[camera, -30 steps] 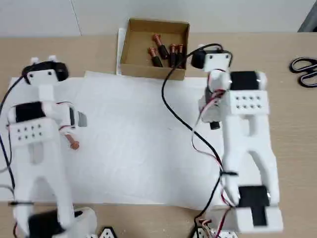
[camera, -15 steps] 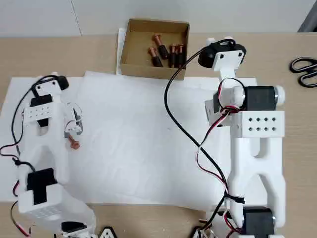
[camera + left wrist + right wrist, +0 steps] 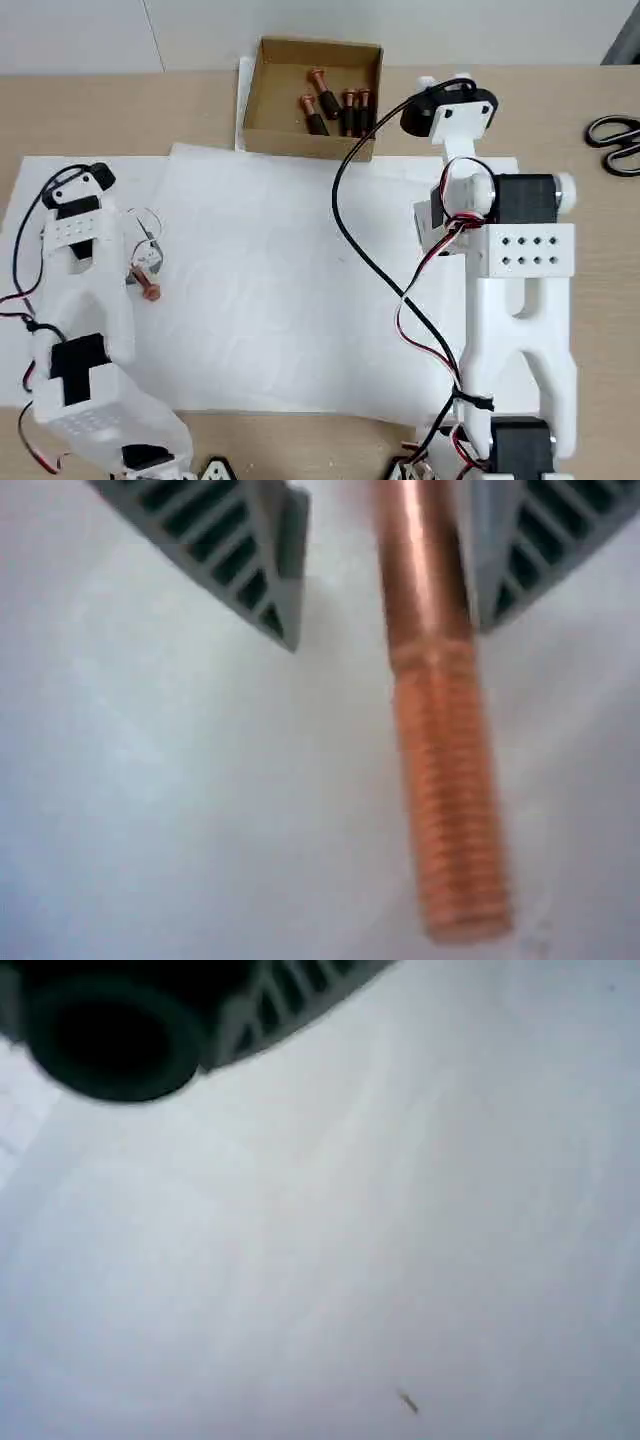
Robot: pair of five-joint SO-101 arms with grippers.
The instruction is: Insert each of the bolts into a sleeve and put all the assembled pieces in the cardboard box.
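Observation:
A copper bolt (image 3: 150, 290) lies on the white sheet (image 3: 280, 300) at the left. My left gripper (image 3: 143, 264) hangs right over it. In the left wrist view the bolt (image 3: 440, 780) stands between the grey fingers (image 3: 240, 550) of the open left gripper (image 3: 385, 620), against one finger and apart from the other. My right gripper (image 3: 428, 226) is at the right of the sheet, shut on a black sleeve (image 3: 110, 1040) whose open end faces the wrist camera. The cardboard box (image 3: 300, 143) at the far middle holds several bolt-and-sleeve pieces (image 3: 335, 105).
Black scissors (image 3: 615, 140) lie on the wooden table at the far right. A black cable (image 3: 345, 210) runs from the right arm across the sheet near the box. The sheet's middle is bare.
The left arm has drawn back and its gripper has come down over the bolt, which has not moved. The right arm swung to the right a second ago and has since kept still.

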